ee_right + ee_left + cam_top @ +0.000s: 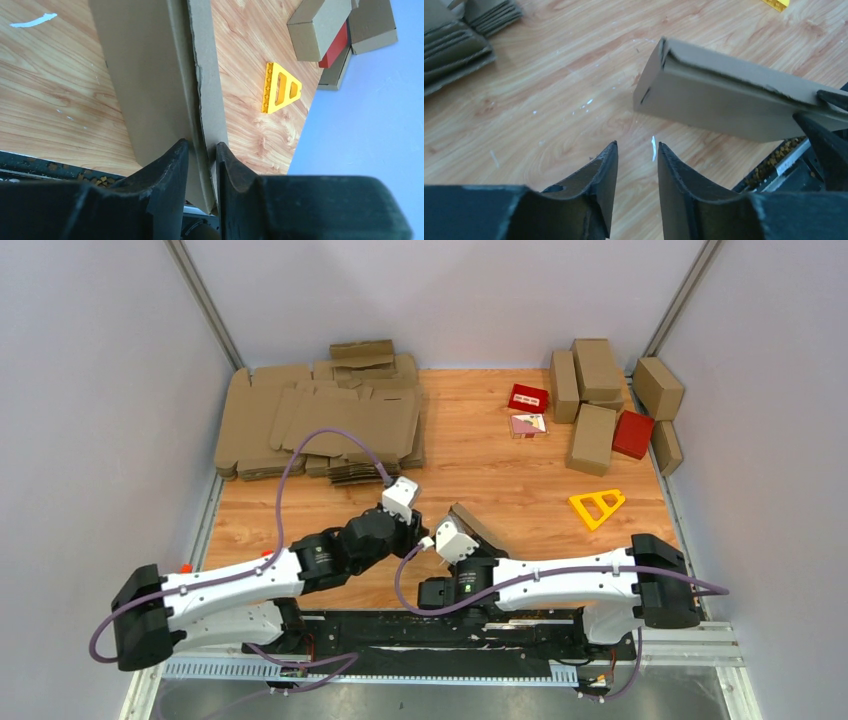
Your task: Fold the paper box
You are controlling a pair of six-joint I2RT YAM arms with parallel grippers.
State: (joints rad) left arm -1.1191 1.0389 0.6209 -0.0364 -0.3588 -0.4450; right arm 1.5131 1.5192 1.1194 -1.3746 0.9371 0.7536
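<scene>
The paper box (478, 528) is a brown cardboard box, folded shut and held on edge just above the table near the front middle. It shows in the left wrist view (724, 95) as a long slab and in the right wrist view (155, 80). My right gripper (201, 147) holds the box's near edge, one finger on each side of the wall. My left gripper (636, 146) is slightly open and empty, just left of the box and not touching it; in the top view it (412, 530) sits next to the right gripper (455, 540).
A stack of flat brown blanks (320, 420) lies at the back left. Finished brown boxes (592, 400) and red boxes (632, 433) sit at the back right. A yellow triangular part (597, 505) lies right of the box, also in the right wrist view (280, 88).
</scene>
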